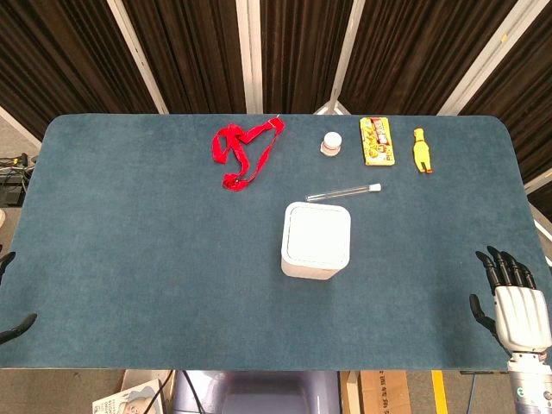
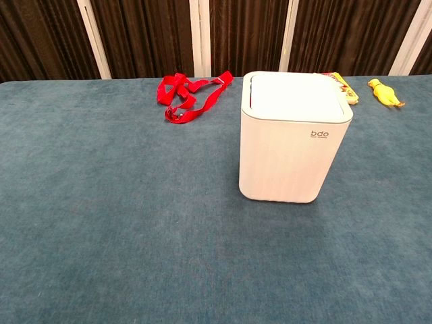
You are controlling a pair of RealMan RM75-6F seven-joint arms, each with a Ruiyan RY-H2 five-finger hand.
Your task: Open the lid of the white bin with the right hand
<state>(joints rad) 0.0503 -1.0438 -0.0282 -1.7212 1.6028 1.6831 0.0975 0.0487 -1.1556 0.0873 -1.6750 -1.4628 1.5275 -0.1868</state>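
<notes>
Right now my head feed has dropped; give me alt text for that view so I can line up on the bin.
The white bin stands mid-table, lid closed. The right hand rests open at the table's right edge, well clear of it. Behind lie a clear tube, red strap, small white jar, yellow packet and yellow toy.

We count one white bin (image 1: 316, 241), lid (image 1: 316, 234) closed, well left of the right hand (image 1: 514, 304) and further out on the table (image 1: 129, 259). One red strap (image 1: 245, 153), far beyond the bin from that hand. One clear tube (image 1: 343, 191) with a white cap, just behind the bin. One small white jar (image 1: 331, 142), one yellow packet (image 1: 376, 141), one yellow toy figure (image 1: 421, 150), all in a row at the far edge, well ahead of the right hand and to its left. Two hands in view: the right at the near right edge, fingers apart, and the left hand (image 1: 10, 297), only dark fingertips showing at the near left edge.
</notes>
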